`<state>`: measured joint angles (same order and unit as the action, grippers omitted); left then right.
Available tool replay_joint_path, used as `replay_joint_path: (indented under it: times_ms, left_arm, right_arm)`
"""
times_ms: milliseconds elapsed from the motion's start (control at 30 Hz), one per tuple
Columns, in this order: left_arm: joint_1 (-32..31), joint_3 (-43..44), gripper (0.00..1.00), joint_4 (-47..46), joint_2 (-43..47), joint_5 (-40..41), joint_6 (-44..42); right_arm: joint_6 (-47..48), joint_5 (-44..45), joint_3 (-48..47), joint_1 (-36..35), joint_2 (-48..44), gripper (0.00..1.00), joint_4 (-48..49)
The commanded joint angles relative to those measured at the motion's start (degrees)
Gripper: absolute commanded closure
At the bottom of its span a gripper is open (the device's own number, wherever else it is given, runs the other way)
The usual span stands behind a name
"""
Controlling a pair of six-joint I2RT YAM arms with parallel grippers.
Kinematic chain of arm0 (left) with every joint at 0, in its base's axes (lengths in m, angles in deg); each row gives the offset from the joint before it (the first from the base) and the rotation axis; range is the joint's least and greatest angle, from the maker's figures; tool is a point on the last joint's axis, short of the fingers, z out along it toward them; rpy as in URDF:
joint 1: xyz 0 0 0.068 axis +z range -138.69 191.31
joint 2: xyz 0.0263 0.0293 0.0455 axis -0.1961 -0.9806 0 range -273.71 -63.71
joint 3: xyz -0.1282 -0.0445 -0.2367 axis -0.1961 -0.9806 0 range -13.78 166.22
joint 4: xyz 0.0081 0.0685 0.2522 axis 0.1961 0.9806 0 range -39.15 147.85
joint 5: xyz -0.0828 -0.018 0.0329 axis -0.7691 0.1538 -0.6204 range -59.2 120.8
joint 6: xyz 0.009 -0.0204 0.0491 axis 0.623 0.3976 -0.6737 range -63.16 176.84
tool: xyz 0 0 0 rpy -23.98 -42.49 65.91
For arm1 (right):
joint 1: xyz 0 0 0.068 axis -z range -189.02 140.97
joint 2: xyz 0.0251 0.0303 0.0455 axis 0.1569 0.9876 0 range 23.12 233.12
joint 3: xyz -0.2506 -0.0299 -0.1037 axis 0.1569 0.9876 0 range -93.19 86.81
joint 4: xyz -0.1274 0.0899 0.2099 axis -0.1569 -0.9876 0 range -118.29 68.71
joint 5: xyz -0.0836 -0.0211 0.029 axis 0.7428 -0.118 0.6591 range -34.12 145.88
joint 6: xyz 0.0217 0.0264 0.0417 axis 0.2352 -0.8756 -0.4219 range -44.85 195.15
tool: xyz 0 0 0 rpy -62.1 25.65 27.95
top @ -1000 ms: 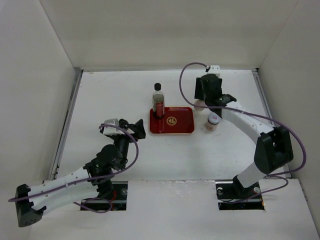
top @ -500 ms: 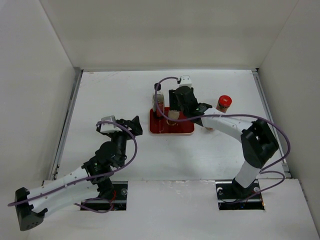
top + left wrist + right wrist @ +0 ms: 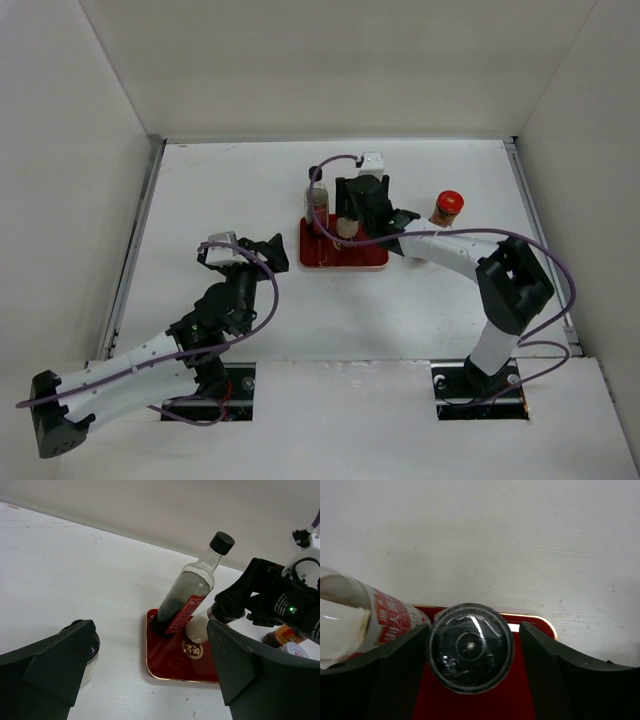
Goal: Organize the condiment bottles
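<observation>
The tall black-capped bottle [image 3: 318, 200] [image 3: 192, 592] stands at the back left of the red tray [image 3: 375, 257] [image 3: 170, 662]. Beside it on the tray is a short shaker [image 3: 346, 228] [image 3: 199, 626] with a clear dark lid [image 3: 470, 647]. My right gripper [image 3: 349, 222] [image 3: 472, 642] straddles this shaker from above, open, with a gap at the right finger. The red-lidded jar [image 3: 447, 207] stands right of the tray. A dark-lidded shaker [image 3: 84, 652] sits by the left finger of my open left gripper [image 3: 270, 250] [image 3: 150, 635], which faces the tray and holds nothing.
A white-lidded shaker [image 3: 295, 650] shows behind the right arm, next to the jar. White walls enclose the table on the left, back and right. The right arm reaches over the table right of the tray.
My right arm swung from the back right to the tray with the shaker. In the last half second its jaws widened around it. The left arm barely shifted.
</observation>
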<state>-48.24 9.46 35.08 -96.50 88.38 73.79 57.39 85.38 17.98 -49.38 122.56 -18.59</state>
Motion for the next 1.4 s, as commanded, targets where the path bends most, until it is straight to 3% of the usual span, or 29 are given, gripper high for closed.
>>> replay_joint_path:
  times_ms: [0,267,367,500,633,1067,1167,1267,1367]
  left_arm:
    - [-0.78,0.05,0.03,-2.51,0.19,-0.54,0.01]
    - [-0.87,0.05,0.03,-2.78,-0.25,-0.63,-0.08]
    - [0.00,0.66,0.03,-2.77,-0.69,-0.80,-0.16]
    - [-0.96,0.22,0.03,-3.39,-0.77,-0.89,-0.07]
    - [-0.87,0.66,0.03,-3.65,-1.39,-1.24,0.10]
    - [0.36,0.40,0.03,-4.71,-2.27,-2.82,0.01]
    - [-1.05,-0.04,0.03,-5.23,-2.10,-2.39,0.19]
    - [-0.26,0.48,0.03,-4.97,-2.80,-2.47,0.01]
    - [-0.61,0.31,0.03,-5.32,-2.54,-2.74,0.19]
  right_arm:
    - [-0.70,2.41,-1.65,-0.90,0.06,0.19,6.27]
    - [-1.31,2.58,6.07,2.16,-12.23,0.12,4.95]
    - [-2.10,2.85,11.86,8.21,-20.05,0.11,4.86]
    - [-1.49,6.44,17.76,18.57,-26.31,0.00,2.41]
    - [-1.32,3.30,17.69,24.93,-23.07,0.00,-0.32]
    - [-3.77,-3.21,15.14,29.42,-13.31,0.00,0.20]
    - [-3.95,-2.95,14.35,29.59,-12.34,0.14,0.20]
    - [-4.21,-3.39,14.26,29.77,-12.69,0.37,3.00]
    - [-3.86,-3.13,13.82,29.59,-14.53,0.48,4.15]
